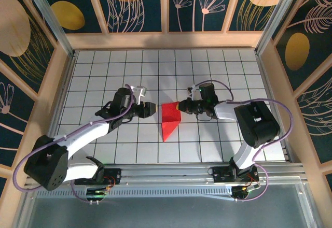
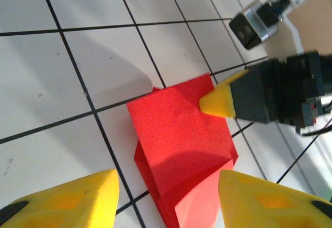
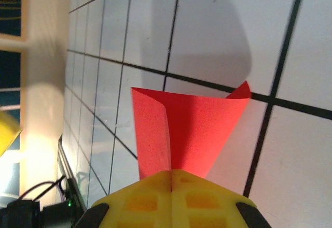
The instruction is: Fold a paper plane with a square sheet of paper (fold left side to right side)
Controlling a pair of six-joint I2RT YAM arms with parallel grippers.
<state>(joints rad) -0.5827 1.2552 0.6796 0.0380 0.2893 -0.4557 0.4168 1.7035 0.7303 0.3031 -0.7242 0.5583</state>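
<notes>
Plainly, the paper (image 1: 170, 119) is bright red and unmarked, folded into a wedge that narrows to a sharp tip toward us, and its layers curl apart at the wide far end. We see it mid-desk (image 1: 104, 72), between both arms. The right end effector (image 1: 179, 105) is clenched on its far right corner. The left end effector (image 1: 154, 108) is released, its fingers spread beside the left edge.

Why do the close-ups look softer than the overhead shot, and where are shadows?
Top external: even light, crisp tiles. Left wrist: left gripper's fingers blurred, a shadow crossing the red paper. Right wrist: soft shadow on the tiles, washed-out glare at left.
</notes>
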